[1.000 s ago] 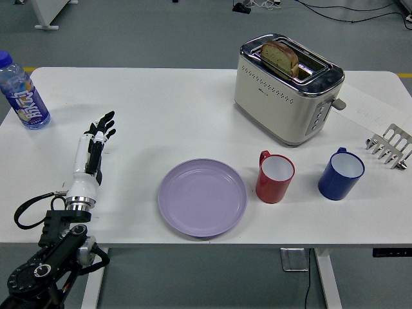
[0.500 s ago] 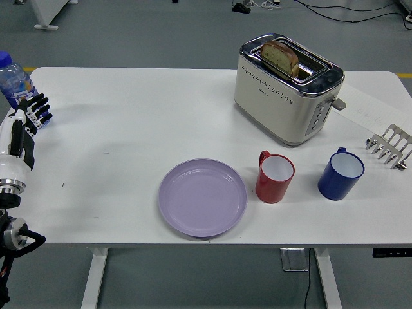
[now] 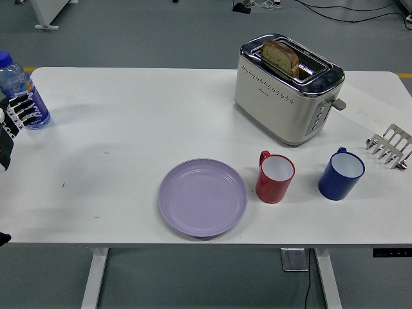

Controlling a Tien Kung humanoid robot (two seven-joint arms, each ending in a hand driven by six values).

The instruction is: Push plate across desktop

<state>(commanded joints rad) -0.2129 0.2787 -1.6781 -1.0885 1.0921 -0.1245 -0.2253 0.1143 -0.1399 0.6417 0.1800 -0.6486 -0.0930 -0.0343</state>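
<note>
hand: left hand (image 3: 16, 111) at far left edge, fingers loosely spread, empty
plate: plate (image 3: 203, 197) on desk (image 3: 141, 122), well right of hand, untouched
progress: push not begun

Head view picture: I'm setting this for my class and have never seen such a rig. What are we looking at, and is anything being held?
One camera sits high on a humanoid robot, looking down over a white table. The robot's left hand shows at the left edge beside a water bottle, holding nothing. The right hand is out of view. On the table: a purple plate, a red mug, a blue mug, a toaster with bread, and a metal toast rack.
</note>
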